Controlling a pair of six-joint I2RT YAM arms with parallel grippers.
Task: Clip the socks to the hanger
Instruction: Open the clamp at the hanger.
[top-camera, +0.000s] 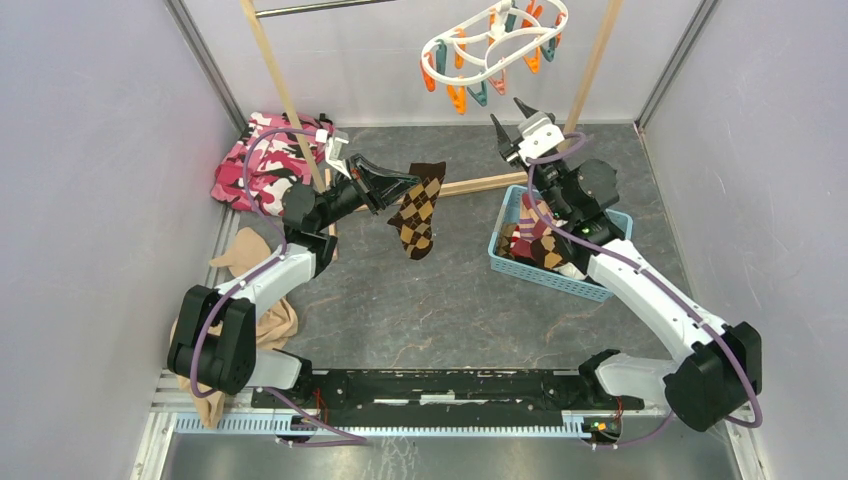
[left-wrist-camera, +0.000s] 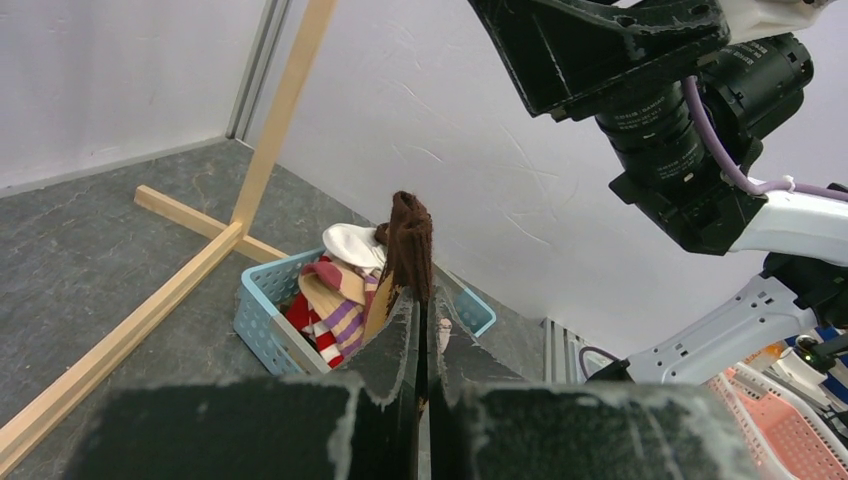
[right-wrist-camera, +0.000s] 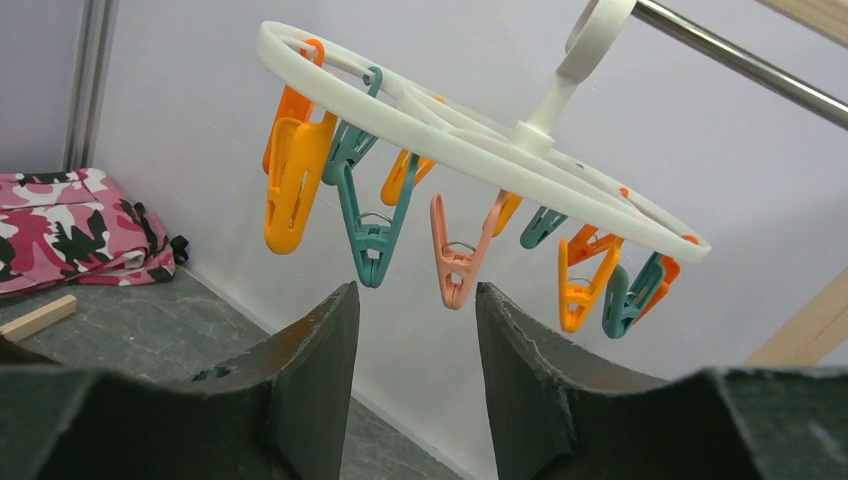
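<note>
Sock (top-camera: 417, 212) pinched in left hand (top-camera: 399, 185) — lens (left-wrist-camera: 655, 125) lettering illegible.

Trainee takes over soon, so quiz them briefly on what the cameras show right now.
1. True or false: the left hand grips the brown argyle diamond-patterned sock.
2. The other socks lie in: A) the light blue plastic basket, B) a metal bucket, C) a cardboard box.
3. Fill in: the right hand, beneath the white oval plastic hanger with orange and teal clothespins, is ____.
Key: 1 true; 2 A; 3 open.
</note>
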